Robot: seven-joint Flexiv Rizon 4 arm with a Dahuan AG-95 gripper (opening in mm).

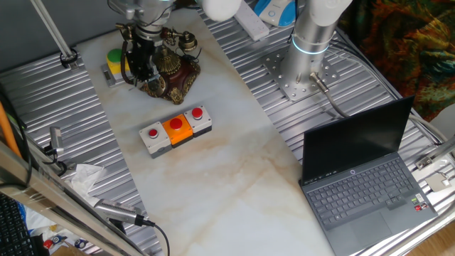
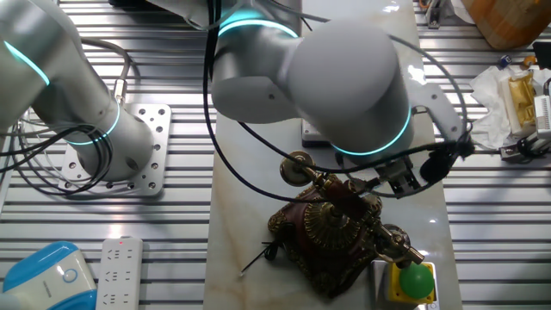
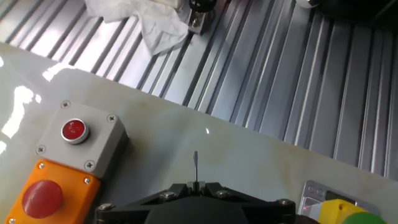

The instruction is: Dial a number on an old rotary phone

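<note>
In one fixed view, crumpled white tissue (image 1: 84,174) lay at the lower left on the ribbed metal beside the pale marble surface (image 1: 213,185). At the upper left of the slab a small box with a green button (image 1: 114,62) stood just left of the gripper (image 1: 139,71), which hung over the left part of the old rotary phone (image 1: 173,71). The phone's dark brown base with brass trim sat in the upper left of the frame, its handset lying across the top. Below it, nearer the centre, the grey box with red and orange buttons (image 1: 175,130) rested apart from the phone. The arm's silver base column (image 1: 313,35) stood at the upper right, and an open laptop (image 1: 366,174) filled the lower right.

In the other fixed view, a white power strip (image 2: 116,271) lay at the lower left, the phone (image 2: 331,232) at lower centre under the arm's bulky grey joint (image 2: 344,77), and the green button (image 2: 417,281) just right of the phone.

In the hand view, the button box (image 3: 65,158) sat lower left, and a thin dark stylus (image 3: 196,168) rose at lower centre. Whether the jaws were wide or narrow I could not tell
</note>
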